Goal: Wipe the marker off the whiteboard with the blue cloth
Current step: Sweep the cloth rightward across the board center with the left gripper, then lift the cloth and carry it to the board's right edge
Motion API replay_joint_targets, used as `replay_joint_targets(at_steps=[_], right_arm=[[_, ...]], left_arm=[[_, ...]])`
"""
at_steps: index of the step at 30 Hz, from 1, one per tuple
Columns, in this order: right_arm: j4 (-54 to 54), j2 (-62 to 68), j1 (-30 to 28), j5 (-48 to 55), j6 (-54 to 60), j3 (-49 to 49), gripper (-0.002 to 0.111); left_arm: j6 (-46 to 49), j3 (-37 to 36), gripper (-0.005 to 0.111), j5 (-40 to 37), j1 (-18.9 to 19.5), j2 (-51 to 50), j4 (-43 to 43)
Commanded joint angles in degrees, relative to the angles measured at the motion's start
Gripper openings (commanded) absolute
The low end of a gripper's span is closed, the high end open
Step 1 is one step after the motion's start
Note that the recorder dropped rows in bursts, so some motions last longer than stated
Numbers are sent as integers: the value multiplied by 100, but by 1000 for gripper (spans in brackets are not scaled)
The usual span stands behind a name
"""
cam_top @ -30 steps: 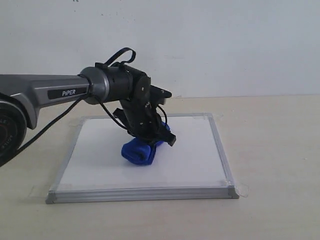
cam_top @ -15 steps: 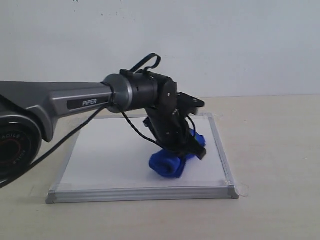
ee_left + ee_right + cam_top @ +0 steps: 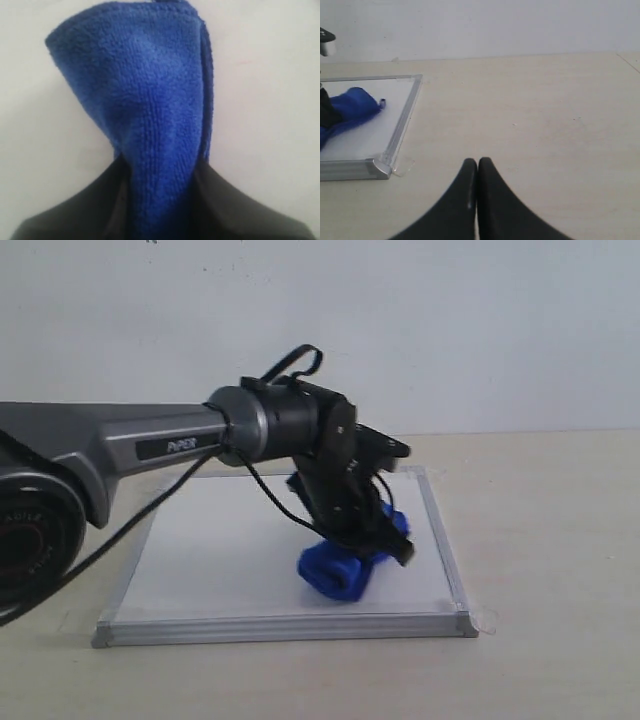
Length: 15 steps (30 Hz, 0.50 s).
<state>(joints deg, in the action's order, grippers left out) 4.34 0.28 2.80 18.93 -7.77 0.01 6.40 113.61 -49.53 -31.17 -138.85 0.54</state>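
Exterior view: my left claw [image 3: 378, 538] pinches the blue cloth [image 3: 335, 575], which juts toward its seven o'clock onto the whiteboard [image 3: 220, 540]; my right claw [image 3: 477, 167] is pressed together.

The blue cloth [image 3: 338, 572] is uniform royal blue, its pile apparently finely ribbed; the whiteboard [image 3: 220, 550] is white with a silver-grey frame [image 3: 285, 626]. The table [image 3: 540, 540] is pale beige, the arm [image 3: 150, 445] grey and black, the wall [image 3: 450, 330] off-white.

blue cloth [image 3: 335, 575]: fluffy roll, apparently touching whiteboard [image 3: 200, 550], right half | whiteboard: flat, silver-framed
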Motion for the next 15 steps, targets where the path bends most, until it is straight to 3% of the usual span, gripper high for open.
replay_joint_targets(at_steps=[1, 8, 10, 12, 14, 15], right_arm=[[33, -28, -45, -31, 3, -1, 0], [33, -28, -45, -31, 3, -1, 0], [33, -28, -45, -31, 3, -1, 0], [33, -28, -45, -31, 3, -1, 0], [33, -28, -45, -31, 3, -1, 0], [33, -28, -45, -31, 3, -1, 0]], left_arm=[[100, 90, 4, 131, -398, -29, 390], [-1912, 90, 4, -648, 681, -146, -1497], [-1980, 90, 4, -633, 775, -134, -1370], [-1737, 90, 4, -452, 672, -176, -610], [-732, 90, 4, 195, 258, -206, 828], [-598, 90, 4, 397, 151, -206, 1078]])
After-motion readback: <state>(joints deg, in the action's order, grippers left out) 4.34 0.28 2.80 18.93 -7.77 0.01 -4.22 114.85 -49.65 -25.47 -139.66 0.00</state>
